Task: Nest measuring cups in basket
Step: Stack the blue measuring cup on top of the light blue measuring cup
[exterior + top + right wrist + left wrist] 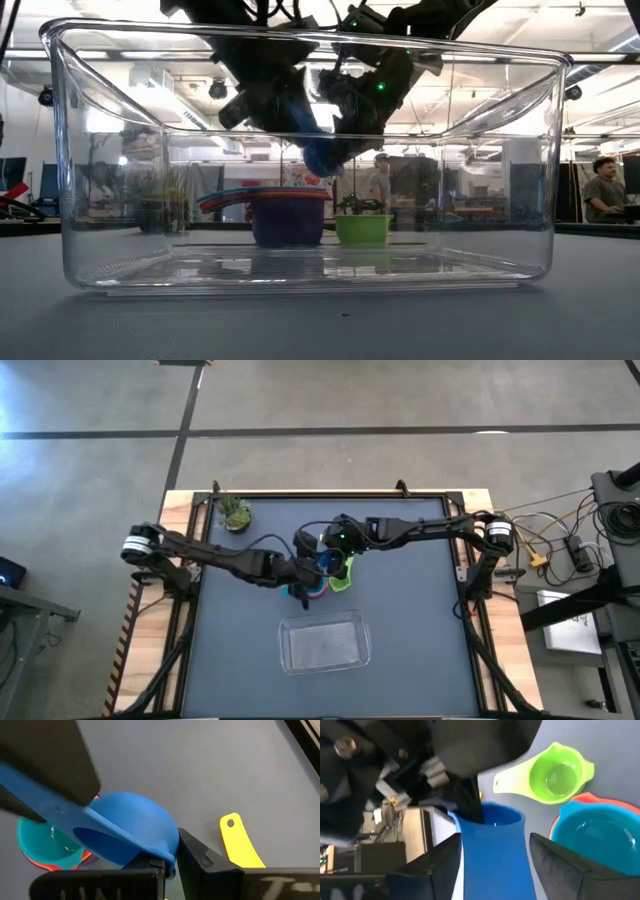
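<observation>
The right (170, 862) gripper is clamped on the blue cup (132, 827), the left still closing on it; one release, then lowering onto the stack (600, 827), is required.

High view: overhead, straight down on the whole desk (400, 650) and both arms. Low view: desk-top height, close behind the clear basket (300, 270), looking level through it into the room. Both wrist views sit very near the blue cup (492, 850); all four views share it and the stacked cups (318, 590).
</observation>
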Controlling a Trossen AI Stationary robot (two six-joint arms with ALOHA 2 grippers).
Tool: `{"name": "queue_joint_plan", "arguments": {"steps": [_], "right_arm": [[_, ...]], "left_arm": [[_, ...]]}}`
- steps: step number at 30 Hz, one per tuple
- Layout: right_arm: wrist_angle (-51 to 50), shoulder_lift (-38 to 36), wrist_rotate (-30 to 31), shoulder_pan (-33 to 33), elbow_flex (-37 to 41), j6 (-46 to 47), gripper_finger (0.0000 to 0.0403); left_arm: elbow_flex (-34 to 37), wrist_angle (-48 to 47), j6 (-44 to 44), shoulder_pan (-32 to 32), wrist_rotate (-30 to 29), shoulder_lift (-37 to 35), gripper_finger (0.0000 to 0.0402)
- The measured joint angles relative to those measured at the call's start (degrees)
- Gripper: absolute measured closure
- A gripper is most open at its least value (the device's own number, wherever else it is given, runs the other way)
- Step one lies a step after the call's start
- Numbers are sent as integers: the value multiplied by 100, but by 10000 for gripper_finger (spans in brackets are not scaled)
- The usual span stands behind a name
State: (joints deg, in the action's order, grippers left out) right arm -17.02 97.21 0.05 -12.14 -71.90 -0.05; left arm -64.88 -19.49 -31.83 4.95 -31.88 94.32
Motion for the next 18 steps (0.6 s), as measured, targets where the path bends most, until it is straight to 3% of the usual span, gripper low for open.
{"name": "queue_joint_plan", "arguments": {"steps": [11, 18], "right_arm": [[-28, -2, -4, 0, 0, 41, 386], [-24, -2, -4, 0, 0, 15, 385]], "left_arm": [[-17, -237, 61, 7, -168, -37, 300], [-17, -330, 134, 13, -170, -39, 300]]}}
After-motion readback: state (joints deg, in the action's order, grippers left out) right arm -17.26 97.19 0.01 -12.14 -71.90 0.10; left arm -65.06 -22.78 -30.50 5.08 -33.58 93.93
